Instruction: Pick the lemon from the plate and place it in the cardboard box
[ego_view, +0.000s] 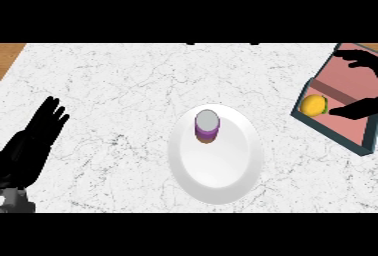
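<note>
**Lemon in the cardboard box, right hand beside it**

Nearest the camera, at the lower left edge of the view, the left hand (33, 137) rests over the white marbled counter (111, 85), its black fingers straight and spread, pointing up and away. It touches nothing, and stands well apart from the plate and the box.

The lemon (313, 104) is off the plate. It lies inside the cardboard box (330, 134), at the box's left end, close against the near wall. It shows yellow with a small green patch at its lower left.

Just to the right of the lemon is the right hand (358, 110), a dark shape reaching in from the right edge of the view, its tip pointing toward the fruit and nearly touching it. A second dark shape, like spread fingers or a shadow of them, lies higher on the box's pinkish floor near the top right corner. Whether the right hand's fingers are curled or straight cannot be told, as only a black outline shows.

The box sits at the right edge of the counter, turned at an angle, with dark teal walls and a pink-brown inside; part of it runs out of view.

Left of the box, in the middle of the counter, is the white plate (221, 175). On its upper part stands a small purple cup (207, 126) with a grey top, upright. A strip of wood shows at the counter's top left corner.
</note>
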